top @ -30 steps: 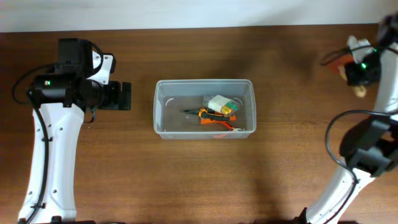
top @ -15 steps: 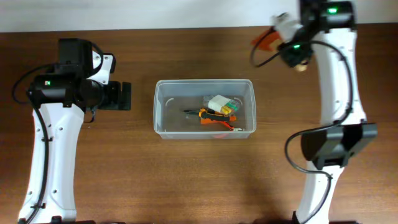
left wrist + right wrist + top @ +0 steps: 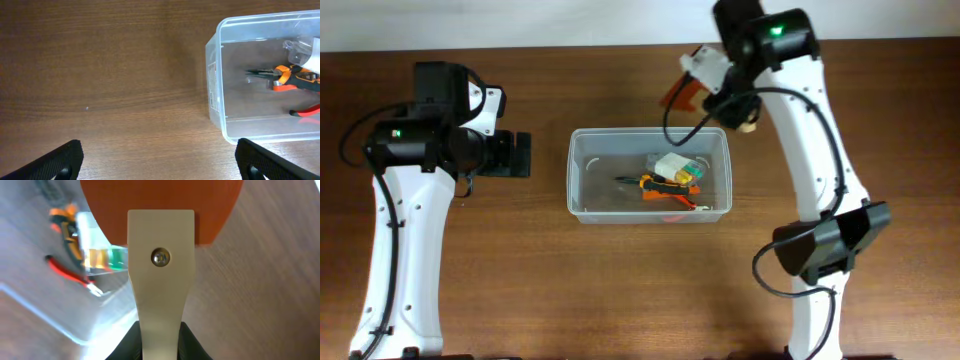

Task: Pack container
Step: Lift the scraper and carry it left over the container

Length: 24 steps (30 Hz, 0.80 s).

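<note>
Right pincer (image 3: 160, 342) is shut on the cream handle of a scraper (image 3: 160, 235), whose orange blade is carried out in front. From overhead the scraper is held near the far right corner of the container (image 3: 570, 172), though whether it is over the rim or just outside cannot be told. The container is set in the middle of the table (image 3: 620, 290), between the two arms. Pliers (image 3: 292, 79) with orange and black grips, a red-handled tool (image 3: 306, 110) and a small clear box (image 3: 678, 166) are already lying in its right half. The left pincer (image 3: 523, 155) is held wide apart, level with the container's left wall and a little way off, gripping nothing.

The container is judged light and thin-walled, smooth enough to be slid on the wood by a nudge, with walls that would flex if squeezed. If steadying is wanted, the rim at a short wall is the place to be pinched. The scraper looks stiff and is best dropped in flat.
</note>
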Tool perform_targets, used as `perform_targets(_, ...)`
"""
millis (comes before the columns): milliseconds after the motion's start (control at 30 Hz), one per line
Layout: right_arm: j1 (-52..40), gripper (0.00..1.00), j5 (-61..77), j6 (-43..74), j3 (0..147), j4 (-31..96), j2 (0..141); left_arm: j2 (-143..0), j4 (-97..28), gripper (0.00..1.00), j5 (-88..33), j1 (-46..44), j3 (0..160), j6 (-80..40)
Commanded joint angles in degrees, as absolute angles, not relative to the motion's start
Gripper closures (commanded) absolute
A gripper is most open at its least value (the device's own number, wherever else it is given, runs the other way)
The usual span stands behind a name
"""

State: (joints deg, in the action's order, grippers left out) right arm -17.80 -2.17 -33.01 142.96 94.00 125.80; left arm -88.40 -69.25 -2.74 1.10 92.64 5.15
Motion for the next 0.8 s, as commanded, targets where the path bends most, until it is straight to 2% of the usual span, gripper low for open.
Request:
perform_targets(0,-20.71,0.82,-1.30,-32.80,144.18,94.15,122.72,-88.40,-69.28,0.01,-2.55,1.23,93.69,5.26)
perform_targets(300,-26.22,0.82,2.00,-37.19,143.04,96.01,122.72,-88.40,-69.28,0.01,-2.55,1.23,93.69,5.26)
perform_targets(500,-26.63,0.82,7.35,-40.53,139.35,95.77,122.80,-88.40,-69.28,0.01,-2.55,1.23,93.69,5.28)
perform_targets(767,-26.63,0.82,7.44,-45.65,131.44,91.44,123.02,-88.40,-69.28,0.01,-2.55,1.23,93.69,5.26)
